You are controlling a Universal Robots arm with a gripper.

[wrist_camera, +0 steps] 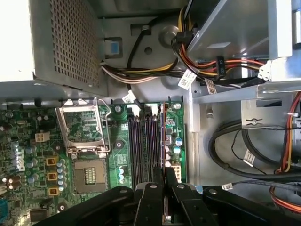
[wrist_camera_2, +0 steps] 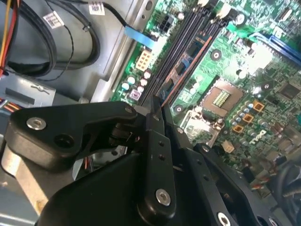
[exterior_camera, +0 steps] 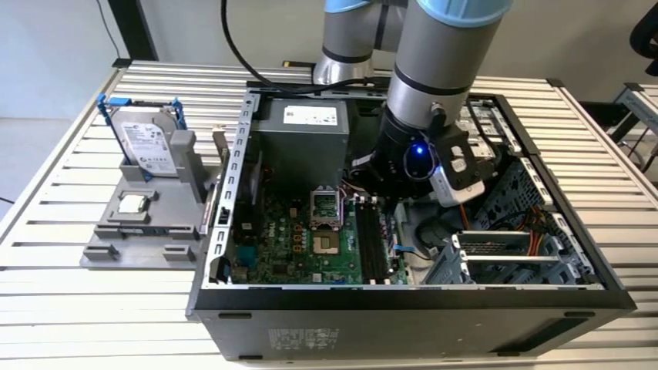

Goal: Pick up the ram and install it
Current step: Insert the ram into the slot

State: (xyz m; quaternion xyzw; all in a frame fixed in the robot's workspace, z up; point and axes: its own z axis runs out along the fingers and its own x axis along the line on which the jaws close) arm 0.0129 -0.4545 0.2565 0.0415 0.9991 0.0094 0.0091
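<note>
The black fingers (wrist_camera_2: 157,106) are pinched shut on the thin dark ram stick (wrist_camera_2: 188,56). The stick hangs above the long black slots (wrist_camera: 146,141) just beyond the fingers, inside the open grey computer case (exterior_camera: 231,231) on the slatted surface (exterior_camera: 82,308).

slatted metal table (exterior_camera: 62,308) with open computer case (exterior_camera: 411,312) and grey fixture tray (exterior_camera: 144,231) side by side

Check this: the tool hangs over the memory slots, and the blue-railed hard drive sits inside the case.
Not quite. In the exterior view the hard drive rests on the grey fixture outside the case; the tool, gripping the ram, does hang over the memory slots.
</note>
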